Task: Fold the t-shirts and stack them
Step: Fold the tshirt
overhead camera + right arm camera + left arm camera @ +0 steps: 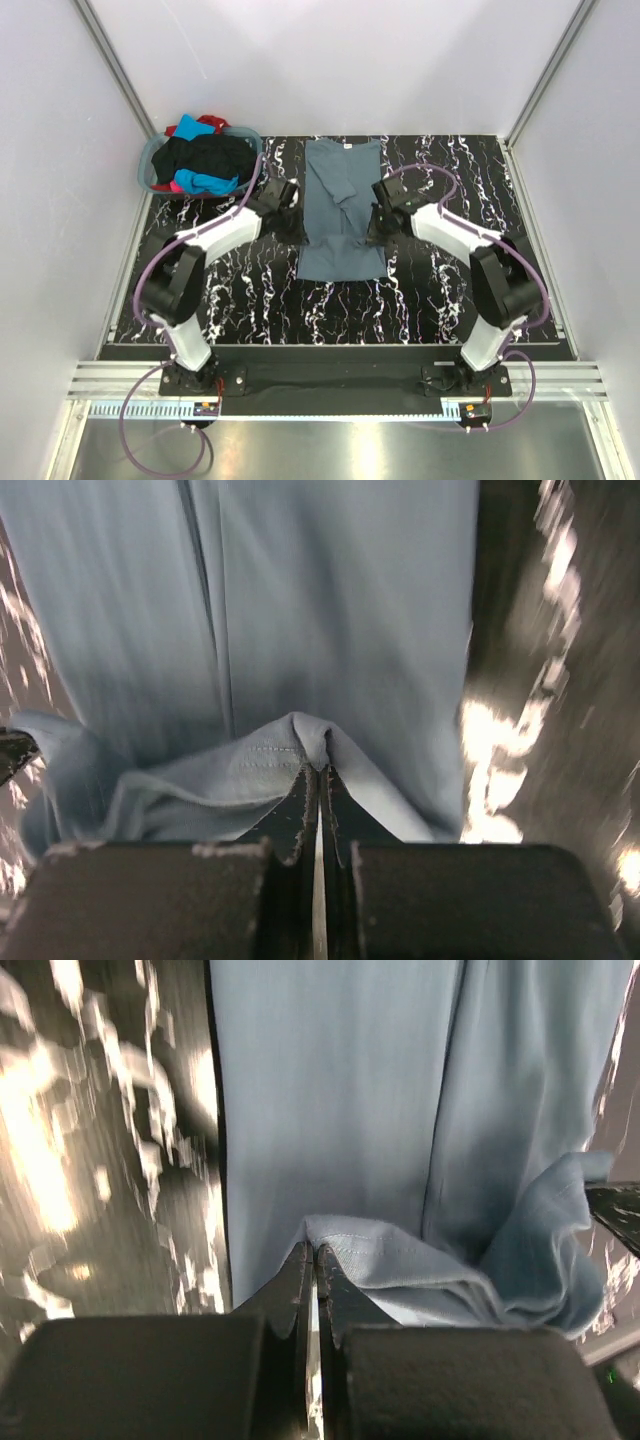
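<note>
The slate blue-grey fabric t-shirt (338, 200) is laid lengthwise at the centre of the top view. A stitched edge is pinched by the closed left gripper (312, 1252) and the closed right gripper (318, 772). A skewed fold could result if either thin pinch slipped or the lifts were uneven.
</note>
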